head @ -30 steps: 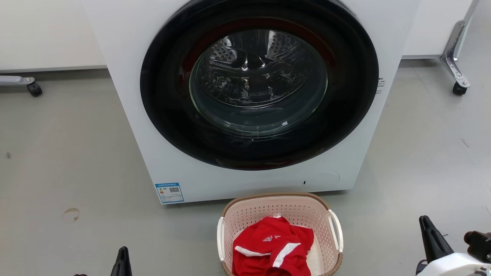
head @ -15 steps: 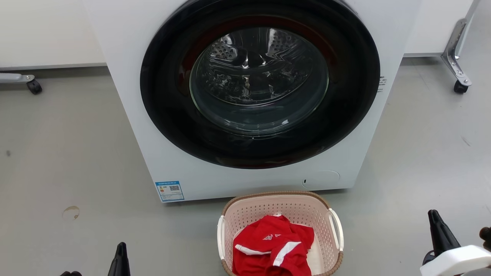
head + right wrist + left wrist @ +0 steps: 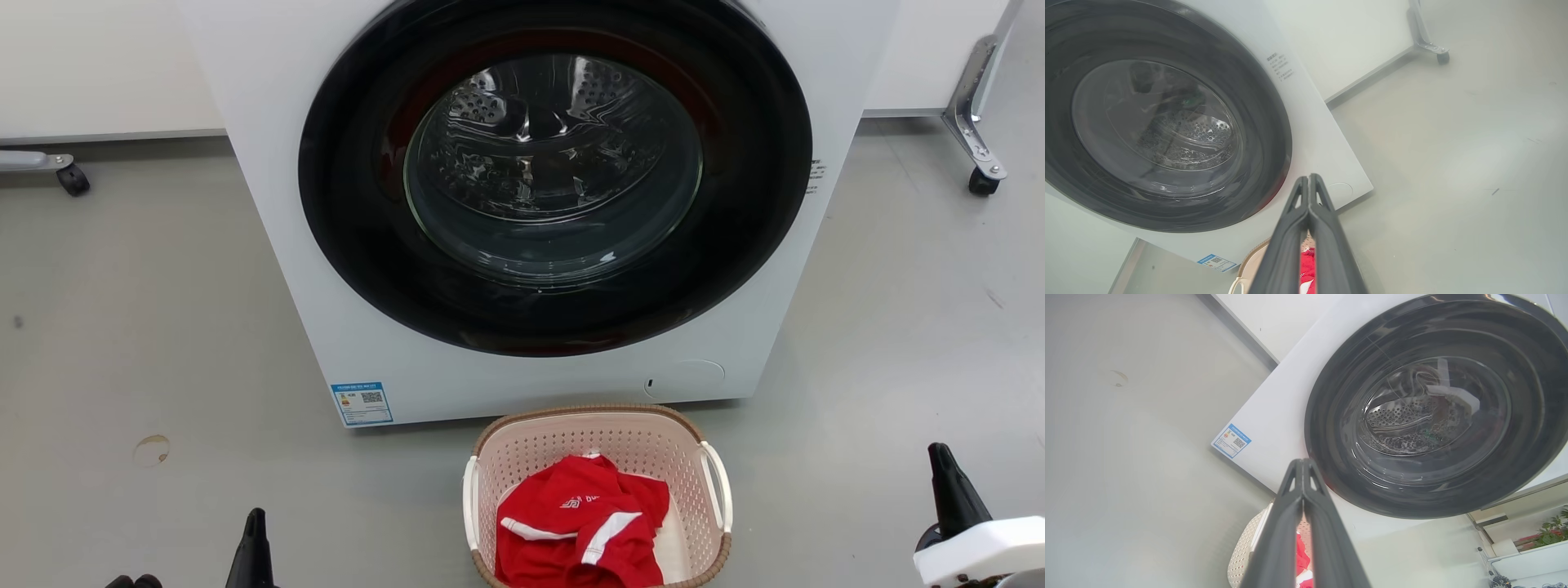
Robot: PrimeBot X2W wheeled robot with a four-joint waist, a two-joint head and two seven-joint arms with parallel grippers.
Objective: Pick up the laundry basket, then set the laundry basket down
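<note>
The laundry basket [image 3: 694, 523], pale pink-cream with a brown rim and white side handles, stands on the floor just before the washer, holding a red garment [image 3: 584, 531]. My left gripper [image 3: 255, 523] rises at the lower left, well left of the basket, fingers pressed together and empty. My right gripper [image 3: 943, 461] stands at the lower right, well right of the basket, also shut and empty. In the left wrist view the shut left gripper [image 3: 1302, 463] partly hides the basket [image 3: 1241, 555]. The right wrist view has the shut right gripper [image 3: 1309, 179] in front of the basket [image 3: 1249, 261].
A white front-loading washer [image 3: 343, 343] with a dark round door [image 3: 555, 171] stands right behind the basket. Grey floor spreads on both sides. Castor legs of a frame sit at the far left [image 3: 72, 178] and far right [image 3: 980, 175]. A wall runs behind.
The head view has shifted slightly downward in the scene. My right gripper has moved to the right and a little up; the left gripper has kept about the same height. The basket has not moved.
</note>
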